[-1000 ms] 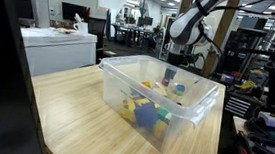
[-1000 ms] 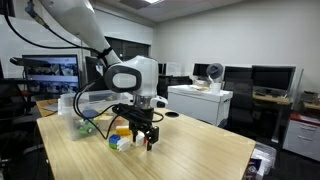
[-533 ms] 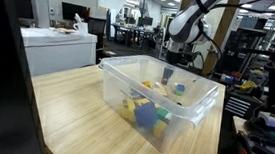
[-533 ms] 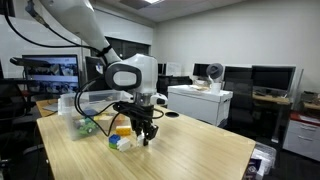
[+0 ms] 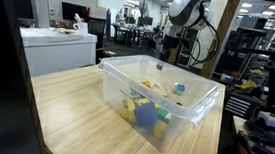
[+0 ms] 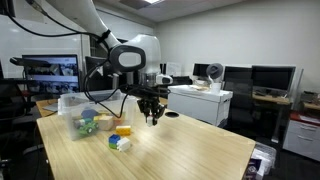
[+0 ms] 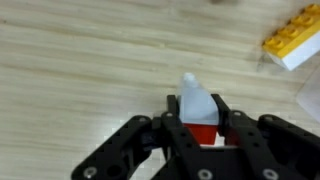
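Above the wooden table (image 6: 195,150), the gripper (image 6: 152,116) hangs off the surface, fingers pointing down. Jaws are pulled together and clamped on a small red-and-white piece (image 7: 195,100). The wrist view shows it best: a pale pointed top sticks out past the fingertips (image 7: 222,108), with the red part pinched between the two black pads. The piece is off the table, with bare wood grain behind it.

In that exterior view the held piece is too small to make out; only the dark finger tips show.

Nearby on the table:
- yellow brick (image 7: 291,38), top right in the wrist view, white along its lower side, well apart from the fingers
- in an exterior view, a yellow block (image 6: 122,130) and a blue-white block (image 6: 120,143), just beside each other, lower than the gripper and off to its side
- clear plastic bin (image 6: 70,105) further along on that side, holding mixed coloured toys

In an exterior view the bin (image 5: 204,101) fills the foreground, with yellow and blue toys (image 5: 144,114) piled in the near corner. The arm (image 5: 187,5) comes in from the top, and the gripper sits behind the bin's far rim, outside it.
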`<move>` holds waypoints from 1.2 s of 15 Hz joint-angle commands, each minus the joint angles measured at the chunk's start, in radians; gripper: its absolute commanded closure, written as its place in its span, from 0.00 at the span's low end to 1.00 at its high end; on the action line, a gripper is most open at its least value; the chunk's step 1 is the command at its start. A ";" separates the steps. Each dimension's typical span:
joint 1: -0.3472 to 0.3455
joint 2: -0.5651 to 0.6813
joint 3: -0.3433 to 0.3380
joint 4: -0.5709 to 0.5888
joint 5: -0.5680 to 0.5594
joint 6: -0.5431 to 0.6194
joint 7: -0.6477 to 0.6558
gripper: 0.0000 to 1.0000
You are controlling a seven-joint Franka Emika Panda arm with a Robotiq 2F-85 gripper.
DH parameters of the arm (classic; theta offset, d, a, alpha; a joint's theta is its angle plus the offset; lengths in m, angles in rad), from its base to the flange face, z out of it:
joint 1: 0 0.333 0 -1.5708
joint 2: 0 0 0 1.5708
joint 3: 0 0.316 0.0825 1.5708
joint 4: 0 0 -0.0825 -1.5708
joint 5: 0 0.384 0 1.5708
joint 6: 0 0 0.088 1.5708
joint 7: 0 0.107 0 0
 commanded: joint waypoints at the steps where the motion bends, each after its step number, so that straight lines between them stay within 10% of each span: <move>1: 0.006 -0.138 0.053 -0.010 0.044 -0.023 -0.044 0.88; 8: 0.111 -0.347 0.087 -0.157 0.352 -0.106 -0.258 0.88; 15: 0.186 -0.440 0.031 -0.279 0.346 -0.259 -0.264 0.88; 16: 0.190 -0.440 0.027 -0.279 0.345 -0.262 -0.256 0.38; 18: 0.196 -0.439 0.017 -0.279 0.347 -0.258 -0.250 0.32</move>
